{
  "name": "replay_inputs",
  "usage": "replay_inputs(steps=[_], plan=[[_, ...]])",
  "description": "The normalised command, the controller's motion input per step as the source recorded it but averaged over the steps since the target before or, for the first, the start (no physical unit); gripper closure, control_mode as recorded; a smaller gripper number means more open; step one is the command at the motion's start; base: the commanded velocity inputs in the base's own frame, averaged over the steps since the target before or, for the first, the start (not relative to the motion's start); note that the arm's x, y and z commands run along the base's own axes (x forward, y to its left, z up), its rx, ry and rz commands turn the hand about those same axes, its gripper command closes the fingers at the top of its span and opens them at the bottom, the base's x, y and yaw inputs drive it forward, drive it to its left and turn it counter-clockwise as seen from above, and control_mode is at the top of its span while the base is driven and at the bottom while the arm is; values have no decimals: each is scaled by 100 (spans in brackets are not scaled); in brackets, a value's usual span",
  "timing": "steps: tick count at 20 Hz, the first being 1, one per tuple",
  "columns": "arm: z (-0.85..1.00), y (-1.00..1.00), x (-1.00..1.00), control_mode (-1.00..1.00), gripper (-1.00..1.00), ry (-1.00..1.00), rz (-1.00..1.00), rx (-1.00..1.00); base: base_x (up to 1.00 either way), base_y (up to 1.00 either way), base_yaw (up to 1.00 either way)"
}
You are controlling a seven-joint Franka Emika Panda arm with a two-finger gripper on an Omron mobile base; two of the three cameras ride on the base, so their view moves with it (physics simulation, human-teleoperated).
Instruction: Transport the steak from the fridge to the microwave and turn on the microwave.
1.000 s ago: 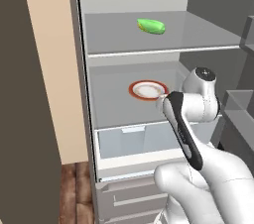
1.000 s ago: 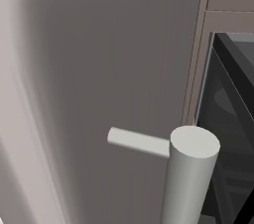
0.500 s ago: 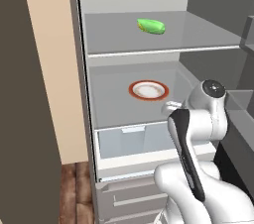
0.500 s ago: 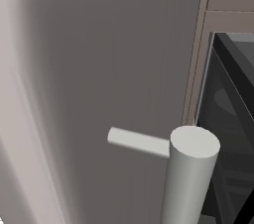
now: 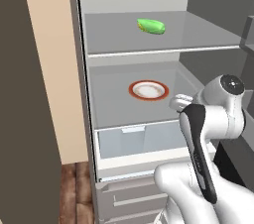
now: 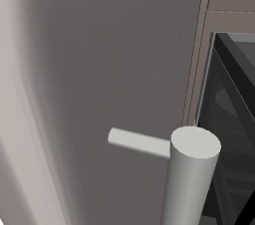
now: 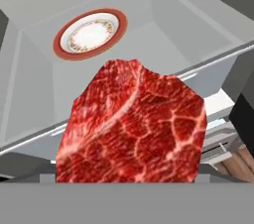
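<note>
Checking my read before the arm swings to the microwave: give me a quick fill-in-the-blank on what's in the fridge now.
1. The steak fills the hand view close to the camera, off the ____ on the shelf.
2. The green vegetable lies on the ____ shelf.
3. The plate has a ____ rim.
4. The fridge door stands ____.

Missing words: plate; top; red; open
</note>
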Motion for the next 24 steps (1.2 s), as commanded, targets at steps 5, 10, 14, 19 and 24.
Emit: replay_inputs(steps=[5, 10, 14, 19, 24], plan=[[26, -10, -12, -100, 100, -9, 0, 4, 0, 0, 0], [6, -5, -7, 100, 100, -5, 0, 1, -5, -2, 0], [0, 0, 0, 100, 100, 0, 0, 0, -18, 0, 0], [0, 0, 0, 100, 100, 0, 0, 0, -38, 0, 0], [0, 0, 0, 100, 100, 0, 0, 0, -63, 0, -1]])
